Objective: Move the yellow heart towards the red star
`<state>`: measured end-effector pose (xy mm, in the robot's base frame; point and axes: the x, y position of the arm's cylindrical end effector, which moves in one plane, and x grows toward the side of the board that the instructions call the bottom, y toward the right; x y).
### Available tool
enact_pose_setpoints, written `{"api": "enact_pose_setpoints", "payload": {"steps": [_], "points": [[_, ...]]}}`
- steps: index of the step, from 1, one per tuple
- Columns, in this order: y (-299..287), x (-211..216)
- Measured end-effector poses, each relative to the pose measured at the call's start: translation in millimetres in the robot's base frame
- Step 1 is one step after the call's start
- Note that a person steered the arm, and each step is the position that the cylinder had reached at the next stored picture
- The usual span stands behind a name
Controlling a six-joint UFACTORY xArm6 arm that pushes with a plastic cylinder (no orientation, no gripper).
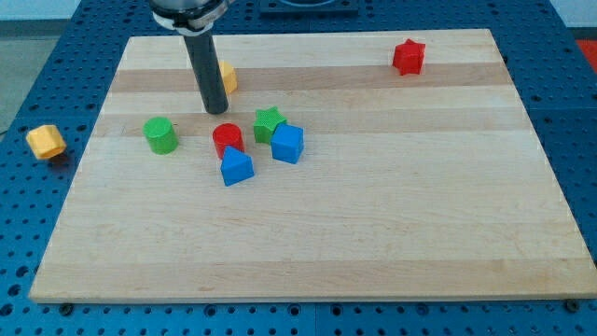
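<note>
The yellow heart lies near the board's top left, partly hidden behind my rod. The red star sits near the top edge at the view's right. My tip rests on the board just below and slightly left of the yellow heart, above the red cylinder.
A green cylinder stands left of the tip. A green star, a blue cube and a blue triangular block cluster with the red cylinder. A yellow hexagonal block lies off the wooden board at the left.
</note>
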<state>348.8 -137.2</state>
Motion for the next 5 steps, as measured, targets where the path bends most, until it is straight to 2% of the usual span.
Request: {"api": "enact_pose_setpoints", "payload": {"steps": [1,2,3,4,5], "points": [[-37,-27],[-41,-55],[49,-57],[11,-33],[77,-17]]}}
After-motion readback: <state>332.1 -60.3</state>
